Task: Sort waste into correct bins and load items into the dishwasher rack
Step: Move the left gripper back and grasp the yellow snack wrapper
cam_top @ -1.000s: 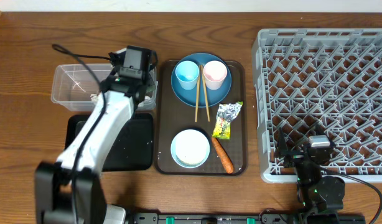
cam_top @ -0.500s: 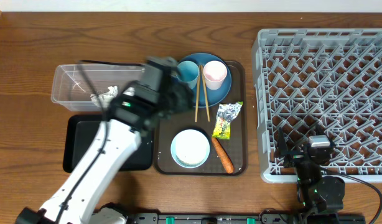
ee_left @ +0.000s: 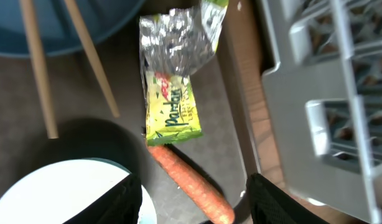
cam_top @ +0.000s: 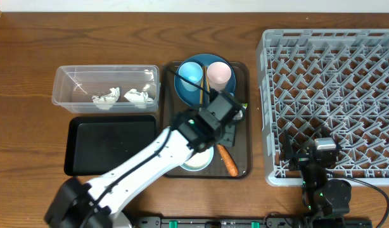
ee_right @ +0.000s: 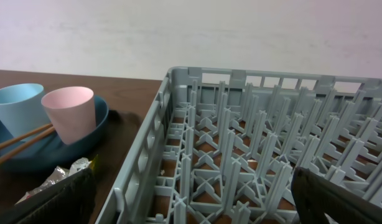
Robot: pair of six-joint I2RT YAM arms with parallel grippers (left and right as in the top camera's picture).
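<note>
Wrapper (ee_left: 175, 74) is the likely next pick. It is crinkled yellow-green foil and lies flat on the dark-brown serving tray (ee_left: 225, 118), centre of the left wrist view. The silver torn end points to the top of the frame. The printed yellow end points down and touches, or nearly touches, the carrot (ee_left: 191, 186) tip.

Chopsticks (ee_left: 94, 61) lie to its left across the blue plate (ee_left: 54, 25). The white bowl (ee_left: 60, 193) is at lower left, and the rack (ee_left: 328, 93) wall is at right.

Left gripper (ee_left: 194, 193) hangs over the carrot end, jaws apart, nothing between them. Right gripper (ee_right: 197, 199) is parked by the rack's near edge, jaws spread wide, empty.

Handling, judged:
- The wrapper is very light, thin and floppy, and the foil is slick. It will crumple rather than resist, so breakage is not a worry.
- It lies flat, so a pinch needs the fingers right down on the tray surface.
- The best hold is probably across the narrow width at the rumpled silver half, where the folds stand up a bit. That spot is also clear of the carrot and chopsticks.
- A grip at the yellow end risks nudging the carrot.
- The wrapper could slip out or flap during the carry, so the jaws should close fully.

Clear tub (cam_top: 58, 95), upper left of the overhead, holds two tissue (cam_top: 137, 95) wads. Black tray (cam_top: 112, 145) sits just below it. The wrapper likely goes with the tissue, though I'm not sure.
</note>
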